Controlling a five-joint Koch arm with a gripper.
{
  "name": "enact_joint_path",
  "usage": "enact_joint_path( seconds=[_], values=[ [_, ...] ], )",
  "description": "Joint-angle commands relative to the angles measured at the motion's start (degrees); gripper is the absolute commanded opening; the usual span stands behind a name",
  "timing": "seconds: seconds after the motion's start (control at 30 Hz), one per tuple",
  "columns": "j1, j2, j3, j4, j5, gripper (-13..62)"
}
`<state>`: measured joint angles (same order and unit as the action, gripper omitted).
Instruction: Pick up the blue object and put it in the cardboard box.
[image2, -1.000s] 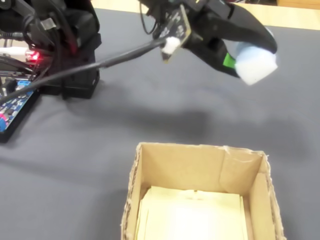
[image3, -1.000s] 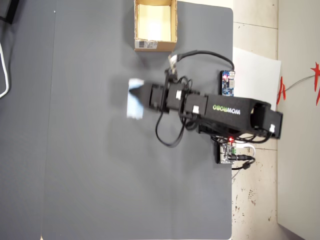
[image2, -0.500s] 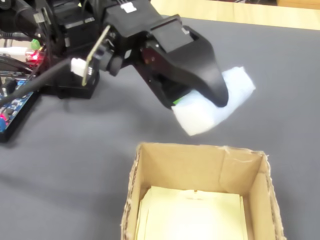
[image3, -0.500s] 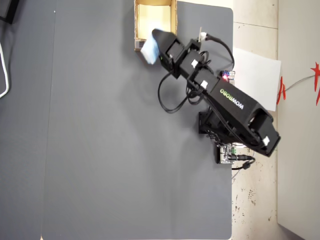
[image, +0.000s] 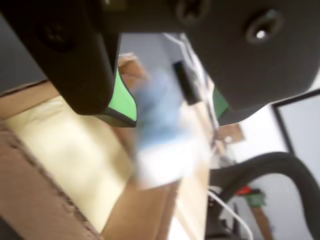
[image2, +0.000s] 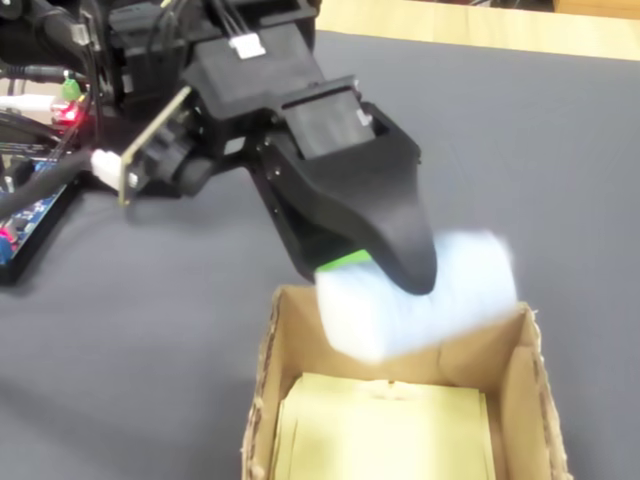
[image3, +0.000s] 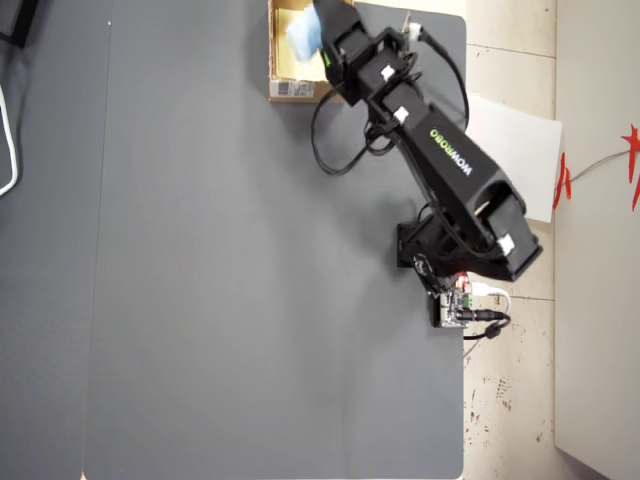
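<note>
Gripper (image2: 385, 270): letting go of blue object (image2: 425, 295), above cardboard box (image2: 530, 370). Beneath: dark grey table mat (image3: 250, 280); beyond: white paper sheet (image3: 520, 150), pale floor (image3: 510, 400).

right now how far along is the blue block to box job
Done: the blue object is off the table and over the cardboard box. In hand: it sits blurred at the gripper, which is letting it go. Left: landing it on the box's yellowish floor.

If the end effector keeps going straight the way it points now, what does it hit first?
Probably the cardboard box. The end effector, open and letting the blue object go, slants down over the open top, so the block would likely meet the pale floor inside first. Motion blur leaves depth uncertain.
</note>
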<state>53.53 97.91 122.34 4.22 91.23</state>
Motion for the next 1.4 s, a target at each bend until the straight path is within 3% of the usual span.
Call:
enact_joint_path(
  seconds=[0.0, 0.4, 1.0, 1.37],
  values=[
    [0.18, 0.97, -5.10, -1.41, 3.96, 33.3],
    [-7.29, 8.79, -0.35, -1.93, 7.03, 33.3],
    [-40.34, 35.24, 29.62, -5.80, 9.32, 33.4],
    [-44.82, 37.79, 47.02, -9.23, 9.23, 33.5]
  ],
)
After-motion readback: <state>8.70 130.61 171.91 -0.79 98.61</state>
